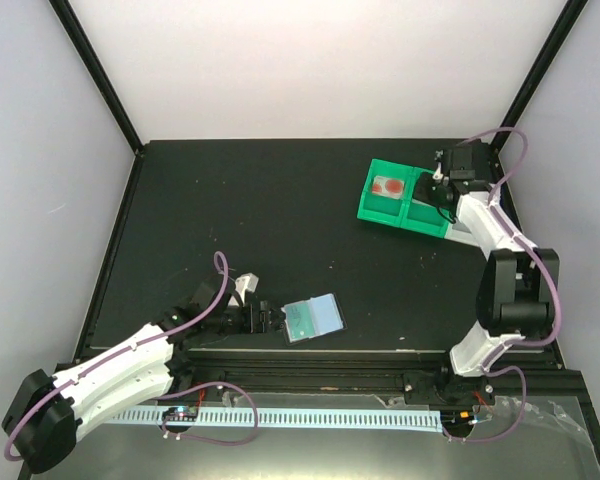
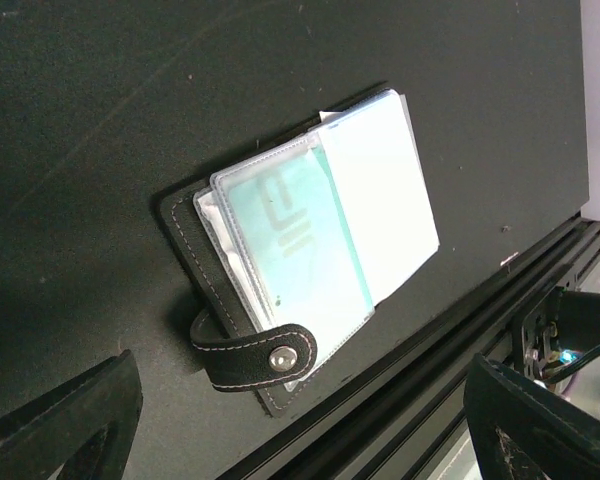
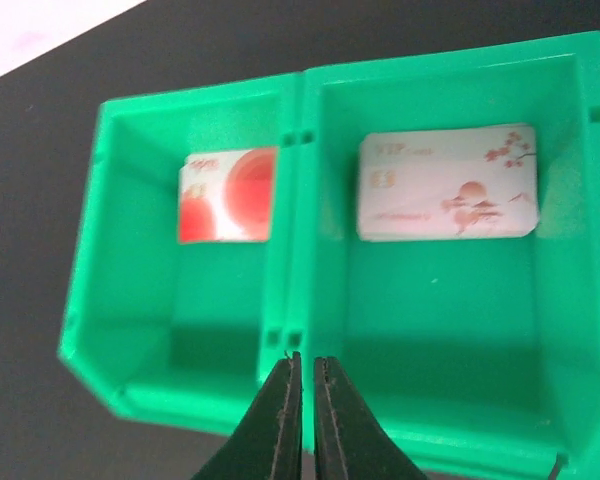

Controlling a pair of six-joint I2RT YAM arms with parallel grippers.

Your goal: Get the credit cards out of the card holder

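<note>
Matte black bench [image 1: 280, 200], white walls on three sides.

- Small black folding card holder [image 1: 313, 320] lies open and flat near the near edge, a bit left of centre, just beside the black rail [image 1: 380, 350] along that edge.
- Clear sleeves face up. A teal plastic card [image 2: 300, 250] sits inside; a pale blue-white card [image 2: 380, 200] sticks partly out toward the right edge.
- Black snap strap [image 2: 255, 355] lies flopped over one corner of the sleeves.
- Left tool [image 1: 270, 320]: jaws spread wide, empty, low over the bench just left of the holder, not touching it.
- Right tool [image 3: 306, 365]: fingers pressed together, holding nothing, hovering over the divider of the green plastic tray [image 3: 295, 200] by the far right corner.
- Tray holds a red-and-white card [image 3: 230, 195] in one compartment and a white card with a blossom print [image 3: 445, 182] in the next.

Step, as I read it: extraction part done, at least two cards left in the holder. Left tool looks lined up either to pin the holder or to take a card.

Next move calls for:
- pinching the free edge of the protruding pale card, the easiest grab
- pulling along the sleeve opening, toward the right edge
- something pressing the holder down, else the whole thing likely slides.

In the way:
- strap over the sleeve corner may snag the teal card
- rail close by limits a low approach from the near side
- right tool is well apart from the holder.
</note>
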